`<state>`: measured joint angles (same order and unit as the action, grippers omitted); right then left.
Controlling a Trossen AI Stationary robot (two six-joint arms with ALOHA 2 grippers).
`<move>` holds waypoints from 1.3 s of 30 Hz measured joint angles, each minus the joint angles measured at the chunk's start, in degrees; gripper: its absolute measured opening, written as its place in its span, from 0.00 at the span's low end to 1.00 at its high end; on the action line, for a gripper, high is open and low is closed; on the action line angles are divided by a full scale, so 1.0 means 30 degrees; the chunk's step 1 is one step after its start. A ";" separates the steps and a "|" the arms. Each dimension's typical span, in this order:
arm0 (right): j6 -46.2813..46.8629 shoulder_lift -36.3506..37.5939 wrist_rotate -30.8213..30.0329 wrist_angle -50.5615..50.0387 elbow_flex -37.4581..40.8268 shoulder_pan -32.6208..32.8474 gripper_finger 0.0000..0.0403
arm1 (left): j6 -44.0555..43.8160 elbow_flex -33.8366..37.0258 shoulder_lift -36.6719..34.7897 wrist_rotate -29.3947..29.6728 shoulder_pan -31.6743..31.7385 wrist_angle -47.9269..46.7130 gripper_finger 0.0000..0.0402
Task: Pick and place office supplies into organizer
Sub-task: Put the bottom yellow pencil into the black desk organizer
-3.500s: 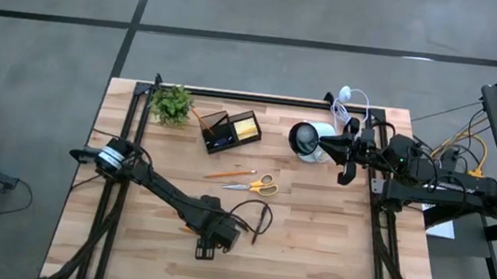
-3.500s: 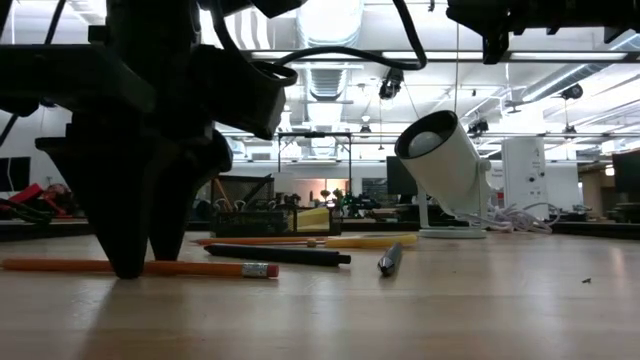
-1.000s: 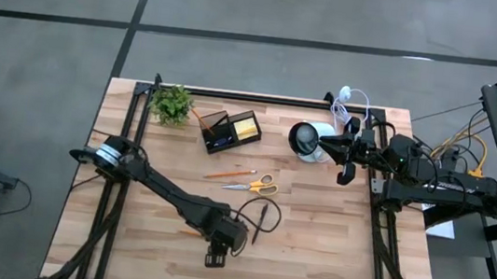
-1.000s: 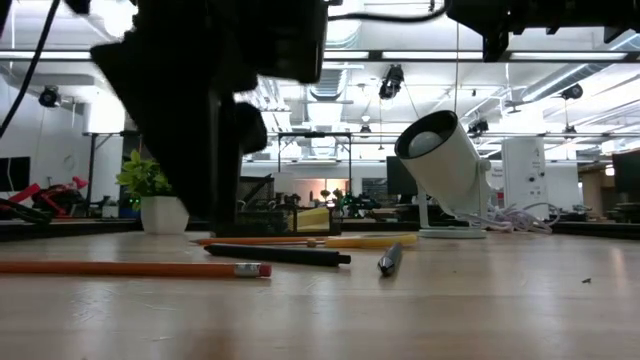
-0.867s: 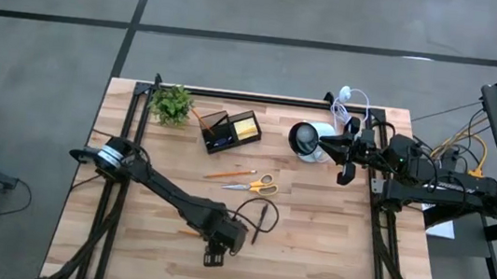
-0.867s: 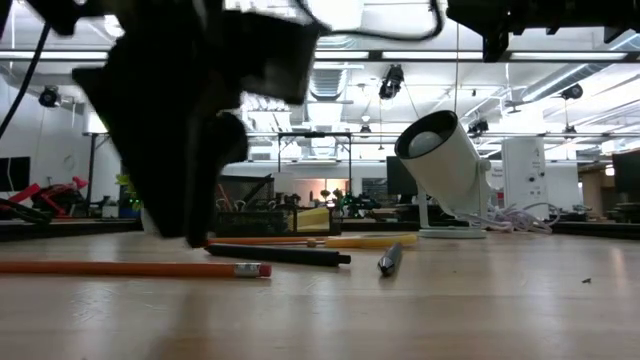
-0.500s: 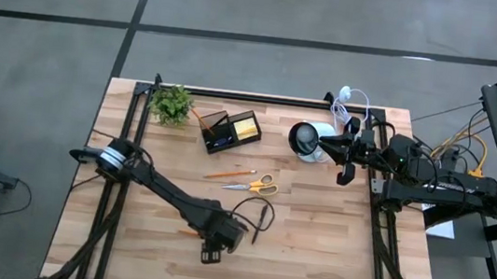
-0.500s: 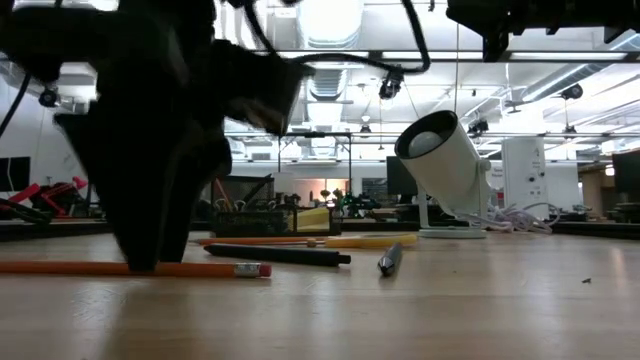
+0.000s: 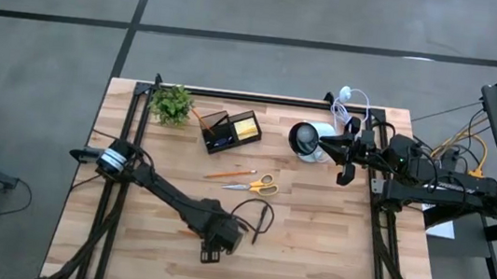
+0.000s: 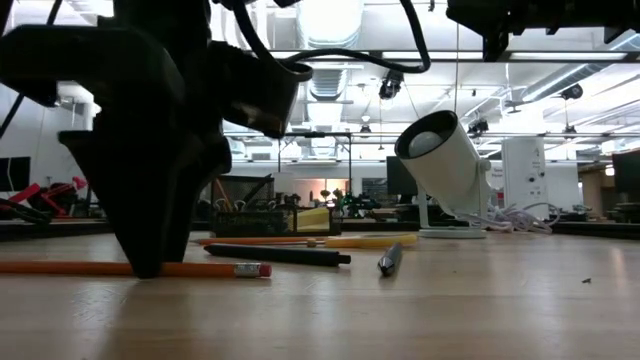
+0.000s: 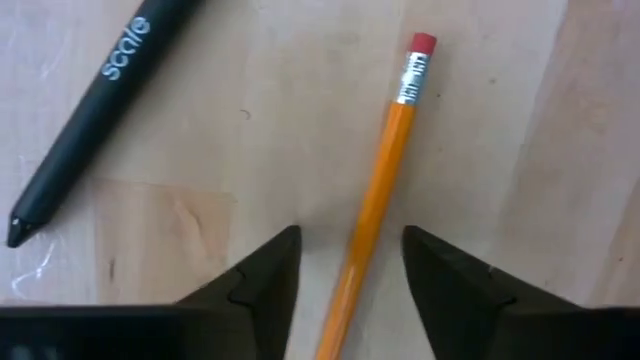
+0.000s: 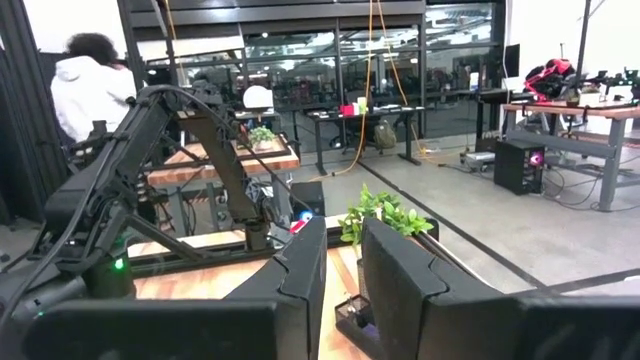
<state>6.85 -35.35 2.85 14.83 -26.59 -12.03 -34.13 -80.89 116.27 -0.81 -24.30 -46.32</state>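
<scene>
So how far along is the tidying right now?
Done: the organizer already holds a yellow block and some dark items. In hand: the left claw straddles an orange pencil on the table, not gripped yet. Left: the black pen, scissors and second pencil. The right claw waits aloft.

The worktop (image 11: 560, 150) is showing pale, matt wood with fine grain and butcher-block seams. The orange pencil (image 11: 375, 205) is wearing smooth, slightly glossy paint, with a ridged metal ferrule and a dull red rubber eraser. The black pen (image 11: 85, 110) is looking like matt plastic with white print. The left end effector (image 11: 350, 262) is presenting matt black plastic fingers (image 11: 265, 285).
</scene>
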 joint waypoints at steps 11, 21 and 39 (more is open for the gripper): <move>-0.0015 0.0007 -0.0015 0.0000 0.0000 0.0000 0.15 | 0.0015 0.0142 0.0007 0.0011 0.0084 0.0106 0.03; -0.0015 0.0001 -0.0029 0.0007 0.0000 0.0006 0.15 | 0.0493 0.0127 -0.0242 -0.0138 0.0084 -0.0218 0.01; -0.0022 0.0000 -0.0058 0.0015 0.0000 0.0007 0.15 | 0.1137 0.0186 -0.1183 -0.0323 0.0069 -0.0470 0.01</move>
<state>6.79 -35.35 2.68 14.87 -26.59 -12.01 -30.72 -80.34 112.72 -1.78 -24.10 -47.72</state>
